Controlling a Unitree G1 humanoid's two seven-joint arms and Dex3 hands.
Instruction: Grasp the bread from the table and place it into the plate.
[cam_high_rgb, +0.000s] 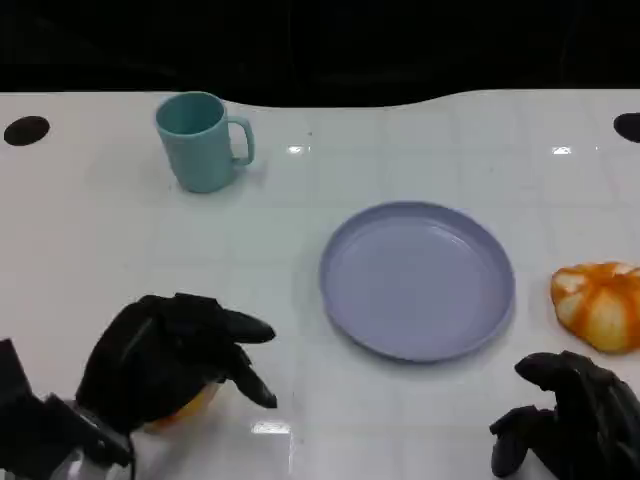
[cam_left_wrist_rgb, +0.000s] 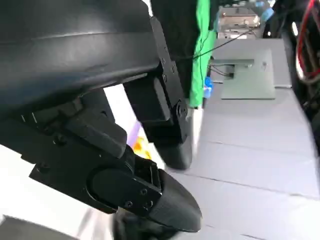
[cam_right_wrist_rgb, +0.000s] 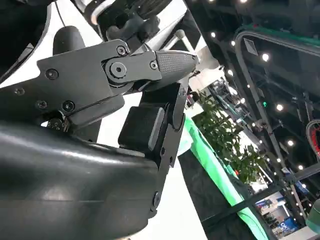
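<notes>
Bread (cam_high_rgb: 598, 305) lay on the table (cam_high_rgb: 100, 250) at the far right side, just beside the plate (cam_high_rgb: 415, 280) but not touching it. The right hand (cam_high_rgb: 575, 418) sat near it, a little closer to the robot, with its fingers curled in and nothing in them that I could see.

What could have gone wrong? The bread was close to the edge of the picture, so a push from the side could have slid it further away from the plate. A hand coming down too hard could have squashed it, as it looked soft. A weak hold could have let it drop on the way to the plate.

The bread was round and puffy, orange with pale stripes, a bit like a little pumpkin.

The left hand (cam_high_rgb: 165, 365) was on the other side, well apart from the plate, bent over a small orange thing (cam_high_rgb: 188, 410). I could not tell if it was holding that thing or only covering it, or what the thing was. A blue-green mug (cam_high_rgb: 200, 140) stood upright far back on the table
</notes>
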